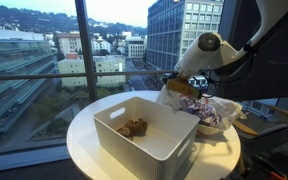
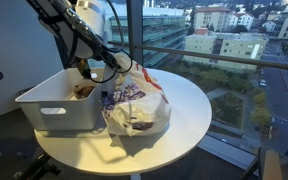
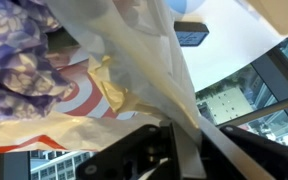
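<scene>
The hand (image 1: 178, 84) is clamped shut on the top edge of the bag (image 2: 134, 105), which sits on the table (image 2: 199, 110) just beside the bin (image 1: 144, 135). Thin film slips and tears easily, so a firm pinch and a slow, gentle pull clear of the bin's rim seem best.

a high-rise office: tall windows (image 1: 34, 70) overlooking city buildings (image 1: 184, 30).

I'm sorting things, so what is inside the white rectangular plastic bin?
The white rectangular plastic bin holds a small brown lumpy item on its floor. What it is stays unclear, and the near wall hides most of the floor in an exterior view.
</scene>
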Action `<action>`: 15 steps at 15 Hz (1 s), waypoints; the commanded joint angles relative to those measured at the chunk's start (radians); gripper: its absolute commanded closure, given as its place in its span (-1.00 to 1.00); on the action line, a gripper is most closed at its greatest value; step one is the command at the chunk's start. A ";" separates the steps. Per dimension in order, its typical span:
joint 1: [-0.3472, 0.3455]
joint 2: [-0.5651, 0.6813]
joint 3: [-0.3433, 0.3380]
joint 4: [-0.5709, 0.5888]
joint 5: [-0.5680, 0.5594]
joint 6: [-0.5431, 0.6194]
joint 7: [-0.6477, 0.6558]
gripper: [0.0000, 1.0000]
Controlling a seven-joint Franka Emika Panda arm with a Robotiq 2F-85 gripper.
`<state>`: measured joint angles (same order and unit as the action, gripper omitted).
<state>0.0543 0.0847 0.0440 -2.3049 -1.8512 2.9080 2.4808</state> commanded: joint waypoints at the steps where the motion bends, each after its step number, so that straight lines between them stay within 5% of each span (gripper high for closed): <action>1: -0.006 -0.050 -0.007 0.050 0.038 0.028 -0.106 0.98; 8: -0.011 -0.023 -0.009 0.113 0.145 0.048 -0.332 0.98; 15: -0.037 0.046 -0.002 0.057 0.402 0.361 -0.552 0.97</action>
<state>0.0356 0.1115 0.0392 -2.2313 -1.5589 3.1343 2.0472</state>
